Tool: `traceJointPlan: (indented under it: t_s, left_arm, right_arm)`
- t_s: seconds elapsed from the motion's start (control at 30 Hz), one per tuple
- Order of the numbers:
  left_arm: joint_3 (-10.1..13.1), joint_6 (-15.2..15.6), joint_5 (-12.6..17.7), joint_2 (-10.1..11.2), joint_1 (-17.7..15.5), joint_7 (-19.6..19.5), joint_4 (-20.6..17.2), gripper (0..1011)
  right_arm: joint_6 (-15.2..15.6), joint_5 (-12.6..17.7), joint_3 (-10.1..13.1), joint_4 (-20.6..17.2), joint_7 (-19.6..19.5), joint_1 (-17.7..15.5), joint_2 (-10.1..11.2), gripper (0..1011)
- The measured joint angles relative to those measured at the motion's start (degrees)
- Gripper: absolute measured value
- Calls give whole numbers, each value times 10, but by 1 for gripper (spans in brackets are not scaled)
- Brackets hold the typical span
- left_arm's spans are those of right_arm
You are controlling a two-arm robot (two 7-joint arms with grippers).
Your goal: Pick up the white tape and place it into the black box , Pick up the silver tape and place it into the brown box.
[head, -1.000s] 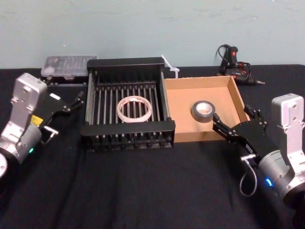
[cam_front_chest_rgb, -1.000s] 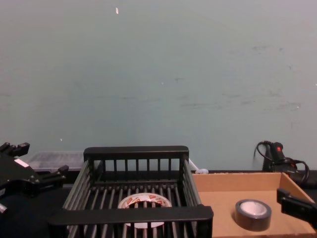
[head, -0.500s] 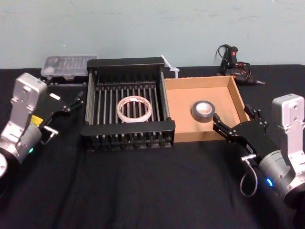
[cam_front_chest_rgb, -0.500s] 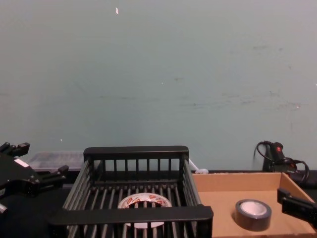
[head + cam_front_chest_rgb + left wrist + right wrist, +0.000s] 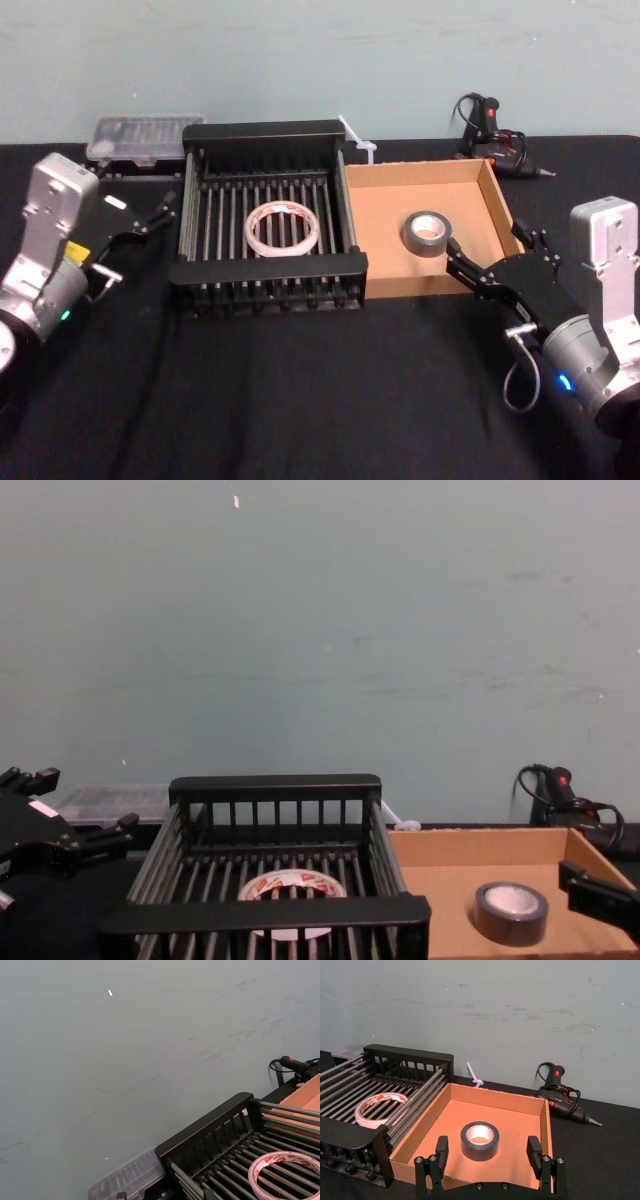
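In the black box [image 5: 268,133], white tape [image 5: 283,227]; in brown box [image 5: 384,260], silver tape [image 5: 425,232].

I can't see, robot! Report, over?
Left gripper open, right gripper open. White tape in black box, silver tape in brown box. Nothing blocking.

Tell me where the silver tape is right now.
In the head view the silver tape lies flat inside the brown box, right of the black box, just beyond the open right gripper.

Black table [image 5: 300,400], black box [image 5: 265,268], brown box [image 5: 385,262], glue gun [image 5: 492,132]
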Motion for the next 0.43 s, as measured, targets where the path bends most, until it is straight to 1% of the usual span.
traceJointPlan:
  t_s: [0.43]
  left_arm:
    - [0,0,0,0,0,0,0,1001]
  right_arm:
    - [1,0,0,0,0,0,0,1000]
